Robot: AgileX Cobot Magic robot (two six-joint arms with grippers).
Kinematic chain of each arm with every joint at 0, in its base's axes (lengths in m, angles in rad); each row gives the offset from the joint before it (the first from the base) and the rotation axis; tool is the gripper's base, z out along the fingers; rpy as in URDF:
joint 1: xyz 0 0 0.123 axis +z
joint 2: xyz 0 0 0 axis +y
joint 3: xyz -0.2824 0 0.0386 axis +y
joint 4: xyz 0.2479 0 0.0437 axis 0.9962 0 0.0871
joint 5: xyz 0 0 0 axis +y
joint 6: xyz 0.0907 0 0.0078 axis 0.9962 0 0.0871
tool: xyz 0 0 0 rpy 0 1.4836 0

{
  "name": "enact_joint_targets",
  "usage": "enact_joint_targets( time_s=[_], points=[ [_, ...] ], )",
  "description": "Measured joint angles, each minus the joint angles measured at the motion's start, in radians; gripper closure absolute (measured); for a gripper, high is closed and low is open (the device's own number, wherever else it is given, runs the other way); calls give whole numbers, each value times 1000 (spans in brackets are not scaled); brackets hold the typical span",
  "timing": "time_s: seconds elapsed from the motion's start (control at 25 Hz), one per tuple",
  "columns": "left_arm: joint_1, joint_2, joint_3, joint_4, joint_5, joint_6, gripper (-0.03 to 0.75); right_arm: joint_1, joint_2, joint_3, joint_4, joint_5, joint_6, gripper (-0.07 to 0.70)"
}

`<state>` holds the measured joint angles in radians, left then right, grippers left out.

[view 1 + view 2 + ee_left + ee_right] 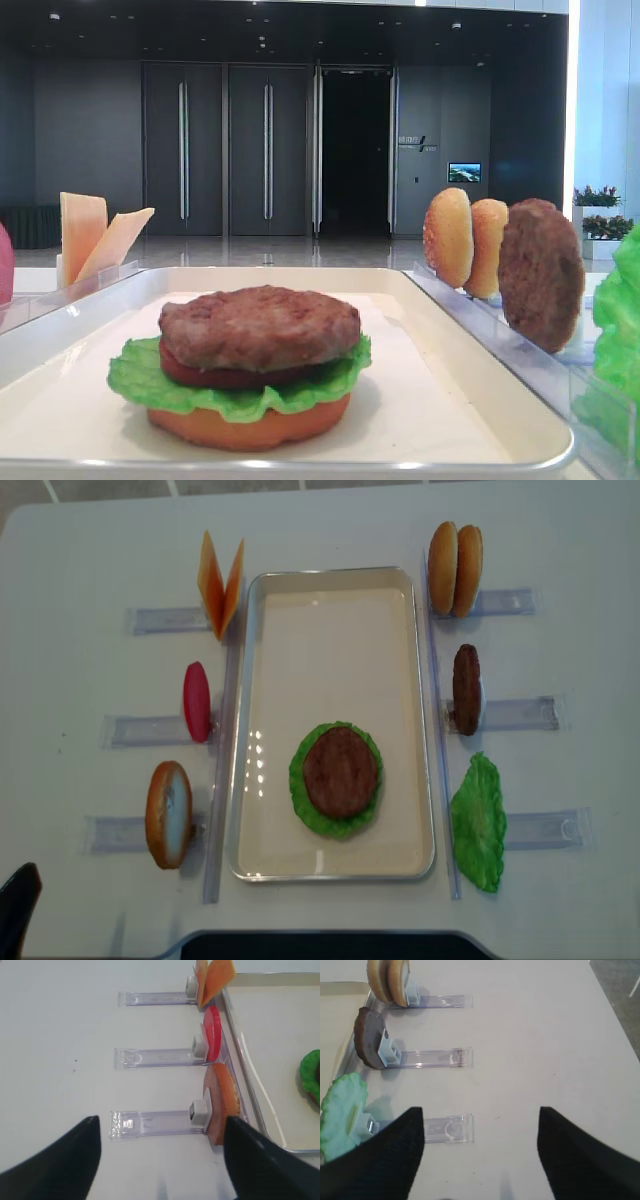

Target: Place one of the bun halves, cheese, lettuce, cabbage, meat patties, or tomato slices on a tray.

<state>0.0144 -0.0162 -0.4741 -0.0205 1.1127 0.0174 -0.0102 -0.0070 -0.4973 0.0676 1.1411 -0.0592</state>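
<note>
On the cream tray [330, 650] lies a stack: a bun half [250, 425] at the bottom, then lettuce [240, 395], a tomato slice [220, 377] and a meat patty [260, 325] on top. My left gripper [161, 1120] hangs open over the table left of the tray, with nothing between its fingers. An upright bun half [225, 1100] stands just ahead of its right finger. My right gripper [480, 1110] is open and empty over the table on the tray's right side, with a lettuce leaf [342, 1110] to its left.
Clear racks flank the tray. On the left they hold cheese [220, 585], a tomato slice [196, 702] and a bun half [168, 815]. On the right stand two bun halves [455, 555], a patty [466, 688] and lettuce [478, 822].
</note>
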Motion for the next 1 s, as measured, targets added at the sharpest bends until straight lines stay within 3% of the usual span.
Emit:
enact_joint_targets(
  time_s=[0.12, 1.0],
  points=[
    [0, 0, 0, 0, 0, 0, 52, 0, 0, 0, 0, 0, 0, 144],
    [0, 0, 0, 0, 0, 0, 83, 0, 0, 0, 4, -1, 0, 144]
  ],
)
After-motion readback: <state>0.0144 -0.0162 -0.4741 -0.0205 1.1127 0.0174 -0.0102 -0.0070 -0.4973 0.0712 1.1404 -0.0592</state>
